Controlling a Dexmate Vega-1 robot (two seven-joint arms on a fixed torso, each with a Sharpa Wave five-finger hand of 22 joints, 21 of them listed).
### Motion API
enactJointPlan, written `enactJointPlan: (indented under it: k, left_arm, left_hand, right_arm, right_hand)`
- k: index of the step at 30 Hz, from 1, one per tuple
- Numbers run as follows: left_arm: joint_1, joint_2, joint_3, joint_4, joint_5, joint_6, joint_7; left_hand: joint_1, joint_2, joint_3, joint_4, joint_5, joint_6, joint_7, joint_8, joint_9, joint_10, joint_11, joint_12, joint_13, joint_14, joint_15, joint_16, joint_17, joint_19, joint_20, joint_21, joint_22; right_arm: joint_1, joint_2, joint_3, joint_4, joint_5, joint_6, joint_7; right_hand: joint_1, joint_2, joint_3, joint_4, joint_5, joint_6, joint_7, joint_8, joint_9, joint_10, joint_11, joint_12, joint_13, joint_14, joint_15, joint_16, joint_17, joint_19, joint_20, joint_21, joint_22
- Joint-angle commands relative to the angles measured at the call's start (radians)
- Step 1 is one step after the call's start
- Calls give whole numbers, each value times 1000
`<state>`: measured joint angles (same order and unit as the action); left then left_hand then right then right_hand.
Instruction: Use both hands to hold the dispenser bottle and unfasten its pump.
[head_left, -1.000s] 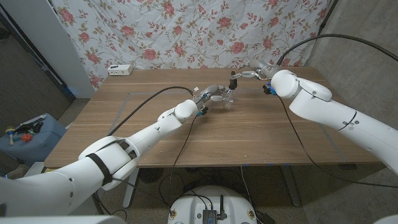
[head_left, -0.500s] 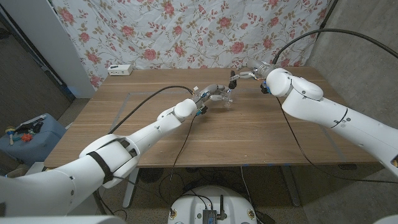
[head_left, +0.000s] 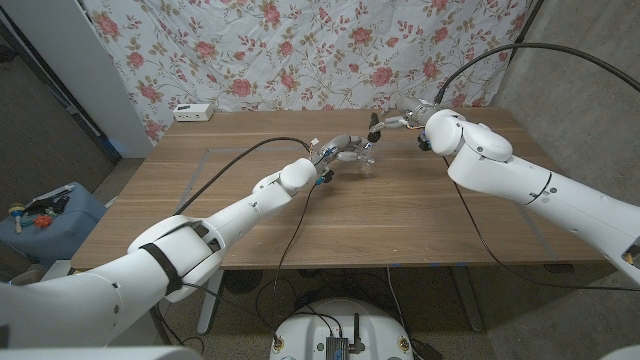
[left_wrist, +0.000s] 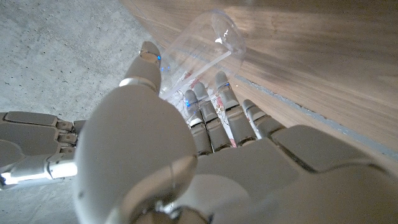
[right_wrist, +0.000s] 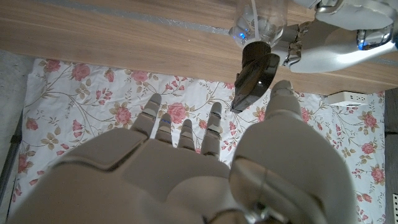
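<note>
Left hand still gripping bottle, right hand (fingers spread) nearer pump

Bottle partly hidden behind left hand — its label unreadable.

One clear dispenser bottle with one black pump, two robot hands, left and right, one wooden table, one white power strip at ten o'clock
</note>
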<state>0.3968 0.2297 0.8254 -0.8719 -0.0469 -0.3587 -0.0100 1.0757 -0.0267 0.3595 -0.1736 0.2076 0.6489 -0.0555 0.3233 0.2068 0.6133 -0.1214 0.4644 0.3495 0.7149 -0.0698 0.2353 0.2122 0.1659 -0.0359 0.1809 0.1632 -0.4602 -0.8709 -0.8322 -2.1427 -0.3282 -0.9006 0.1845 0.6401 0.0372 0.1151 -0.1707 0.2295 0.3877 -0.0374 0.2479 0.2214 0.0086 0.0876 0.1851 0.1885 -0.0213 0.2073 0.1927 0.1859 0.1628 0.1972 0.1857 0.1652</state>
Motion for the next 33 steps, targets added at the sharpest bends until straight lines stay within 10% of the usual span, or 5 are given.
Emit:
enactJointPlan:
  k: [1, 33]
  left_arm:
    - [1, -3, 4, -6, 3, 10, 1]
    - [20, 4, 5, -50, 10, 39, 13]
  left_hand:
    - [-43, 96, 35, 26, 6, 70, -1, 7, 3, 59, -50, 3, 80, 11, -87, 2, 2, 4, -92, 0, 0]
    - [-48, 99, 41, 23, 9, 76, -2, 6, 4, 69, -52, -1, 86, 15, -86, -2, 0, 2, -93, 0, 0]
  right_arm:
    - [-3, 2, -9, 2, -26, -9, 11]
    - [-36, 0, 14, 1, -51, 17, 2]
  right_hand:
    - [17, 2, 11, -4, 5, 11, -9, 10, 6, 4, 3, 6, 3, 5, 0, 5, 4, 9, 6, 8, 3]
    - [105, -4, 62, -5, 0, 95, -55, 59, 25, 30, -2, 13, 4, 34, -18, 11, 4, 43, -11, 10, 3]
